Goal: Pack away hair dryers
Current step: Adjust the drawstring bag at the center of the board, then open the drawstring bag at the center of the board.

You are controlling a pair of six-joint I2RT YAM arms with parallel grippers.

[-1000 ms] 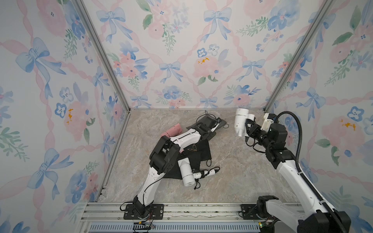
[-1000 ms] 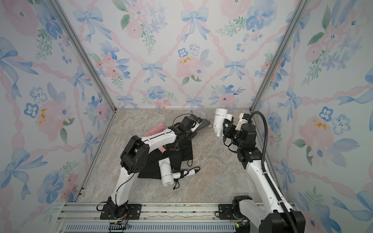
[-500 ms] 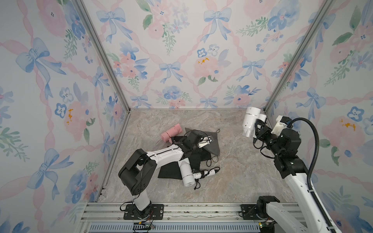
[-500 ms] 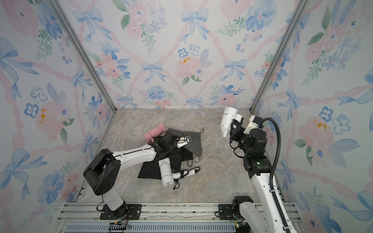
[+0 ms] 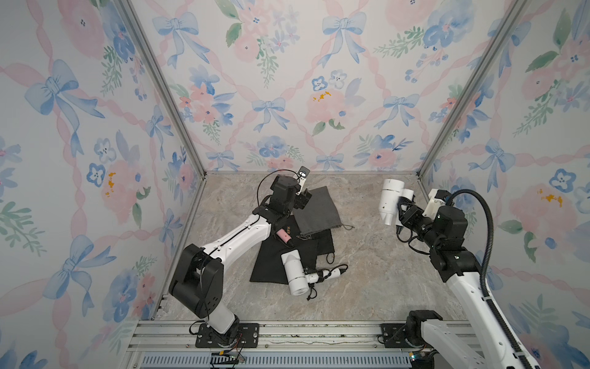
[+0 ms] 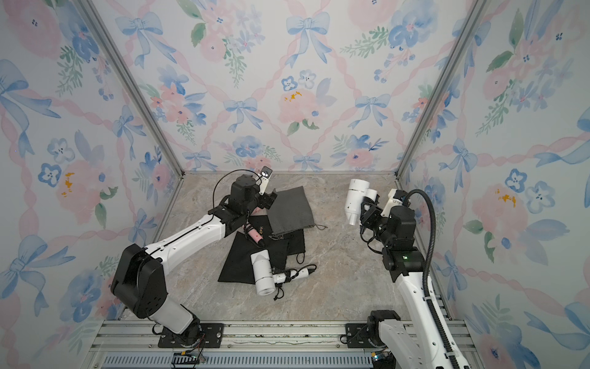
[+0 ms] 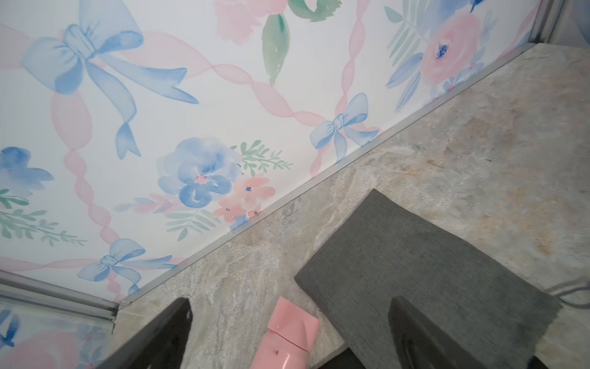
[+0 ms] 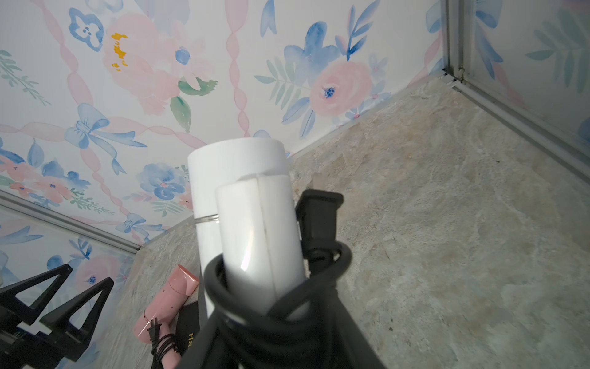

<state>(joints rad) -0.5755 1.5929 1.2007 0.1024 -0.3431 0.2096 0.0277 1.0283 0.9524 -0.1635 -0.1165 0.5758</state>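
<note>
Three dryers are not yet packed. The right pincer [image 5: 401, 208] pinches one white dryer [image 5: 389, 199] aloft, near the right wall [image 5: 479, 143]; its cord bundle could make it slip or strike that wall. The left pincer [image 5: 304, 197], spread wide, hangs over the pink dryer [image 7: 289, 332] beside the grey pouch [image 5: 316, 211]. A second white dryer [image 5: 295, 271] lies on a black pouch [image 5: 271, 262], with bare table [image 5: 367, 271] beside it.

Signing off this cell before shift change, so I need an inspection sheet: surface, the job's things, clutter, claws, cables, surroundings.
Surface: marbled tabletop, no spills seen.
Job's things: held white dryer aloft; second white dryer lying partly on the black pouches; pink dryer partly under the left arm.
Clutter: grey pouch overlapping the black ones, all flat.
Claws: left claw open, empty; right claw shut on held white dryer.
Cables: black cord bundled round the held dryer's handle.
Surroundings: floral walls, metal rail in front.
</note>
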